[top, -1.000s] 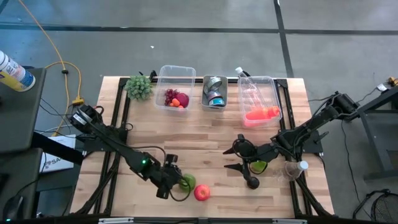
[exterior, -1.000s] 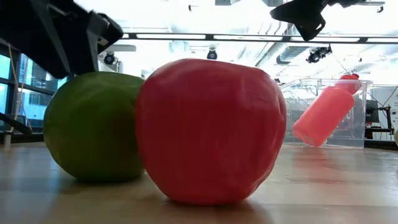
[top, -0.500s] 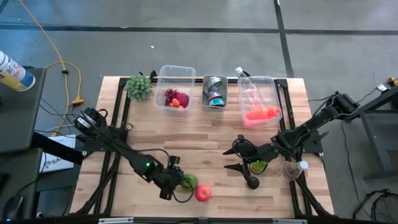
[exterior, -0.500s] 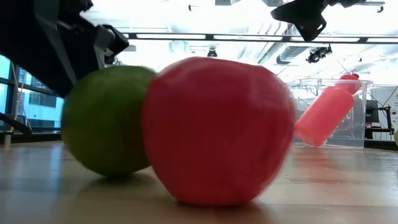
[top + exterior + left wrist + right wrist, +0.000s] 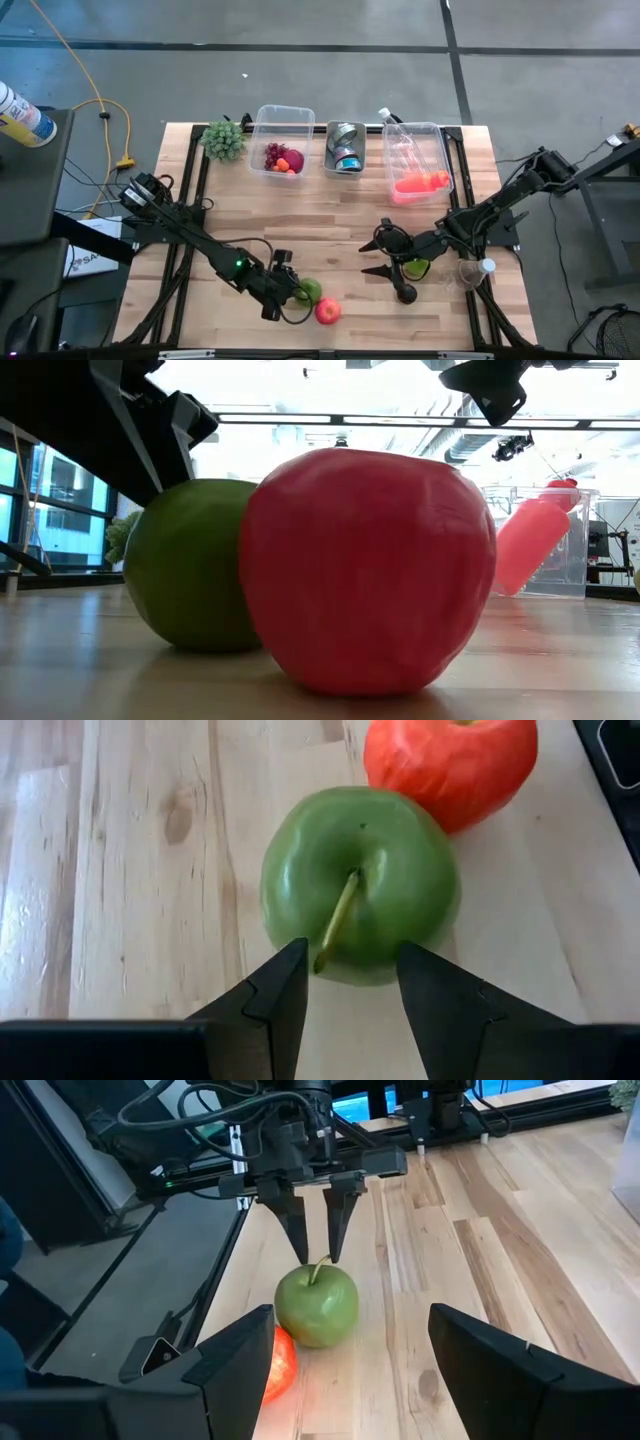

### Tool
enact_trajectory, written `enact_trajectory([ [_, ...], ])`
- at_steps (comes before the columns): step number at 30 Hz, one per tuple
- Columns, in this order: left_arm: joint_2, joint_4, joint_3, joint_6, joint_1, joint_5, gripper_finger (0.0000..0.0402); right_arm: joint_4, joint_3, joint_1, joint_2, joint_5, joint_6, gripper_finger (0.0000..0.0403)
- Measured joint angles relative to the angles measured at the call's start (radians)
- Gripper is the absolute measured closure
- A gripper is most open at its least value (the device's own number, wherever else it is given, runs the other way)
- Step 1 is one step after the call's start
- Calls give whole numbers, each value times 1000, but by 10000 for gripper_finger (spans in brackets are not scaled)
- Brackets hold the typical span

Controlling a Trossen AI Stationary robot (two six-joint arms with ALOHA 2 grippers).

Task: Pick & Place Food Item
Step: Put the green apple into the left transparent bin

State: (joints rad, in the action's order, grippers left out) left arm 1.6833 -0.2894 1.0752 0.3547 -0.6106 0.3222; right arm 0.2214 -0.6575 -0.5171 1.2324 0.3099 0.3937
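Observation:
A green apple (image 5: 308,291) rests on the wooden table (image 5: 330,215) near its front edge, stem (image 5: 336,920) tipped toward my left arm. It touches a red apple (image 5: 327,311) just beyond it. My left gripper (image 5: 293,294) stands open at the green apple, one fingertip on each side of the stem (image 5: 318,1266). My right gripper (image 5: 365,257) hovers open above the table's right half and holds nothing. In the right wrist view it faces both apples (image 5: 317,1305). My left gripper meets the green apple's stem end (image 5: 350,965) with the tips of its open fingers (image 5: 285,970); the stem lies loose in the gap. The fingers slant down from the table's left. The apple stays on the table, leaning against the red apple (image 5: 450,765).
At the far edge stand three bins: one with fruit (image 5: 283,140), one with cans (image 5: 345,148), one with bottles (image 5: 417,165). A green plant (image 5: 224,140) sits left of them. Under my right arm lie a lime-green item (image 5: 415,267) and a clear cup (image 5: 470,272).
My left gripper has crept toward the table's right edge and sunk slightly, pushing the green apple along the table. The green apple has slid right against the red apple, which has also shifted a little to the right. The gap between the fingers is unchanged.

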Motion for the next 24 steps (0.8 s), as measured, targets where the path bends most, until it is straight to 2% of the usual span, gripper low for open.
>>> enact_trajectory([
  [12, 0, 9, 0, -21, 27, 0, 255, 0, 0, 0, 0, 0, 6, 144],
  [24, 0, 36, 0, -123, 28, 1, 255, -1, 0, 0, 0, 0, 2, 144],
])
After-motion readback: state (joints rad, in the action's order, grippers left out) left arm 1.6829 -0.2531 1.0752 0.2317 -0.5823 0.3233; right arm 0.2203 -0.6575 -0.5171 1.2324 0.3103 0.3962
